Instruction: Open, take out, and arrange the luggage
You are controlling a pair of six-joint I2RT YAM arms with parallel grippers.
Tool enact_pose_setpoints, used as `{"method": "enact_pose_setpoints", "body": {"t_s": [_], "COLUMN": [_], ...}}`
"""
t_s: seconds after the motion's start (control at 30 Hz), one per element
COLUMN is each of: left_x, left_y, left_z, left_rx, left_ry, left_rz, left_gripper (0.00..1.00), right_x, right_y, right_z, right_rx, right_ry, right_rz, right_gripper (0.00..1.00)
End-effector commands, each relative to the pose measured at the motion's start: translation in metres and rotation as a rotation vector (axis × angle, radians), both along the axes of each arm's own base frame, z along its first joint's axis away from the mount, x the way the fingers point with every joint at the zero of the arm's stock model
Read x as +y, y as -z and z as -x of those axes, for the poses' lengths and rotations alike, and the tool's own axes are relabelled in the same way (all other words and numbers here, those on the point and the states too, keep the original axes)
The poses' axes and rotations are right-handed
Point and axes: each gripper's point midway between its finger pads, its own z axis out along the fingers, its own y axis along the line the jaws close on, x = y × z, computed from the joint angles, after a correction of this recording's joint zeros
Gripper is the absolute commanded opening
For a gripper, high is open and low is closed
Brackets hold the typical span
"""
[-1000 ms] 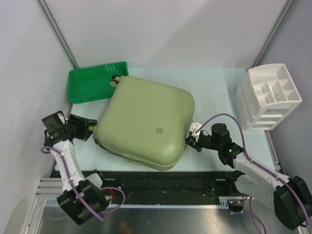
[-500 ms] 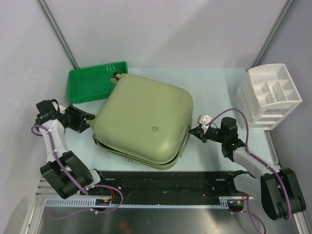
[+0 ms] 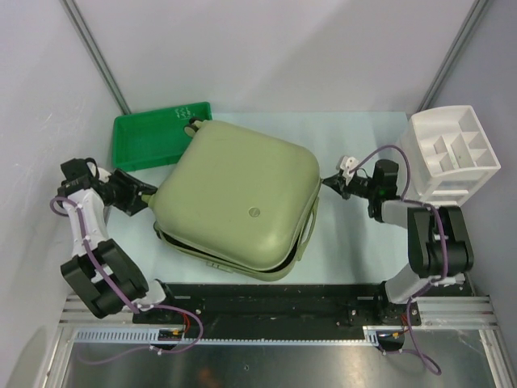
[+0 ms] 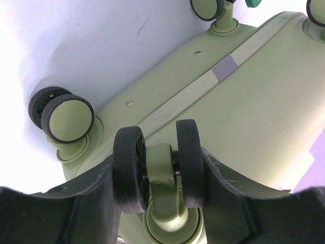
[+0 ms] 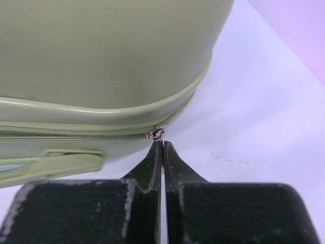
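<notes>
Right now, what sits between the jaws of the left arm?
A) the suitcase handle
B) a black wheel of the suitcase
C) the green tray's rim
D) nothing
B: the left wrist view shows a twin black wheel of the luggage pressed between the jaws.

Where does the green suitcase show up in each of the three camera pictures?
Top external: luggage lies flat mid-table, tilted.
Left wrist: luggage fills the right and bottom, wheels toward the camera.
Right wrist: luggage spans the top left, zipper seam showing.
Shared landmark: the pale table beneath it.
</notes>
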Motion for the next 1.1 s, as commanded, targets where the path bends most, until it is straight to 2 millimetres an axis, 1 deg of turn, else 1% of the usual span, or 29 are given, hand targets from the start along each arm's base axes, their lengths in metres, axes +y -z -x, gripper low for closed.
{"method": "enact_pose_setpoints", "body": {"t_s": [0.0, 0.03, 0.07, 0.1, 0.13, 0.2, 0.23, 0.27, 0.3, 0.33, 0.37, 0.43, 0.47, 0.5, 0.53, 0.57, 0.6, 0.63, 0.67, 0.7, 0.77, 0.8, 0.83, 0.87, 0.93, 0.97, 1.0, 1.03, 1.07], "left_x": [0.035, 0.034, 0.027, 0.024, 0.022, 0.009, 0.005, -0.006, -0.01, -0.016, -0.028, -0.036, -0.047, -0.051, -0.053, -0.06, -0.063, -0.065, -0.07, -0.072, -0.075, -0.077, -0.077, -0.078, -0.079, -0.079, -0.079, -0.079, -0.08], "left_y": [-0.001, -0.004, -0.002, -0.001, -0.005, -0.001, -0.004, -0.002, 0.003, 0.0, 0.0, 0.002, 0.002, 0.003, 0.004, 0.004, 0.004, -0.002, 0.002, 0.0, 0.0, 0.001, 0.002, 0.003, 0.006, 0.007, 0.007, 0.01, 0.012], "left_z": [-0.042, -0.046, -0.051, -0.054, -0.059, -0.068, -0.074, -0.078, -0.082, -0.088, -0.093, -0.104, -0.108, -0.111, -0.117, -0.121, -0.125, -0.131, -0.134, -0.137, -0.141, -0.142, -0.141, -0.14, -0.136, -0.135, -0.133, -0.129, -0.127], "left_rx": [-0.122, -0.128, -0.132, -0.134, -0.147, -0.151, -0.164, -0.167, -0.159, -0.173, -0.186, -0.19, -0.201, -0.202, -0.202, -0.21, -0.217, -0.243, -0.243, -0.254, -0.262, -0.263, -0.26, -0.259, -0.252, -0.249, -0.25, -0.244, -0.244], "left_ry": [0.078, 0.091, 0.128, 0.154, 0.171, 0.234, 0.265, 0.3, 0.324, 0.352, 0.401, 0.438, 0.479, 0.497, 0.506, 0.529, 0.544, 0.565, 0.587, 0.602, 0.622, 0.628, 0.631, 0.634, 0.642, 0.641, 0.645, 0.651, 0.658], "left_rz": [-0.272, -0.278, -0.276, -0.279, -0.293, -0.292, -0.306, -0.303, -0.299, -0.306, -0.314, -0.322, -0.324, -0.324, -0.318, -0.313, -0.314, -0.326, -0.321, -0.327, -0.33, -0.329, -0.327, -0.325, -0.323, -0.324, -0.325, -0.325, -0.323], "left_gripper": [0.0, 0.0, 0.0, 0.0, 0.0, 0.0, 0.0, 0.0, 0.0, 0.0, 0.0, 0.0, 0.0, 0.0, 0.0, 0.0, 0.0, 0.0, 0.0, 0.0, 0.0, 0.0, 0.0, 0.0, 0.0, 0.0, 0.0, 0.0, 0.0], "right_x": [-0.03, -0.028, -0.024, -0.018, -0.013, -0.006, -0.005, 0.012, 0.019, 0.024, 0.032, 0.043, 0.047, 0.054, 0.057, 0.059, 0.065, 0.066, 0.066, 0.067, 0.07, 0.069, 0.07, 0.072, 0.066, 0.065, 0.061, 0.059, 0.056], "right_y": [-0.042, -0.04, -0.038, -0.038, -0.028, -0.034, -0.028, -0.03, -0.032, -0.032, -0.034, -0.031, -0.041, -0.03, -0.029, -0.029, -0.032, -0.023, -0.009, -0.018, -0.008, -0.005, -0.006, -0.011, -0.008, -0.015, -0.015, -0.01, -0.022], "right_z": [-0.066, -0.075, -0.078, -0.079, -0.081, -0.086, -0.088, -0.085, -0.08, -0.076, -0.07, -0.056, -0.047, -0.031, -0.021, -0.012, 0.008, 0.024, 0.044, 0.059, 0.091, 0.104, 0.113, 0.107, 0.092, 0.076, 0.061, 0.051, 0.03], "right_rx": [-0.29, -0.295, -0.298, -0.311, -0.301, -0.339, -0.327, -0.334, -0.348, -0.332, -0.33, -0.272, -0.275, -0.206, -0.187, -0.201, -0.164, -0.13, -0.077, -0.104, -0.08, -0.038, -0.028, -0.047, 0.028, -0.027, -0.039, 0.021, -0.039], "right_ry": [0.042, 0.022, 0.003, -0.033, -0.057, -0.101, -0.111, -0.156, -0.194, -0.216, -0.247, -0.3, -0.318, -0.348, -0.362, -0.383, -0.414, -0.436, -0.468, -0.5, -0.554, -0.561, -0.557, -0.533, -0.439, -0.401, -0.348, -0.3, -0.266], "right_rz": [0.063, 0.06, 0.056, 0.048, 0.046, 0.036, 0.027, 0.013, 0.0, -0.016, -0.026, -0.042, -0.044, -0.052, -0.053, -0.039, -0.04, -0.033, -0.008, 0.002, 0.022, 0.022, 0.024, 0.026, 0.027, 0.024, 0.028, -0.003, -0.014], "right_gripper": [0.0, 0.0, 0.0, 0.0, 0.0, 0.0, 0.0, 0.0, 0.0, 0.0, 0.0, 0.0, 0.0, 0.0, 0.0, 0.0, 0.0, 0.0, 0.0, 0.0, 0.0, 0.0, 0.0, 0.0, 0.0, 0.0, 0.0, 0.0, 0.0]}}
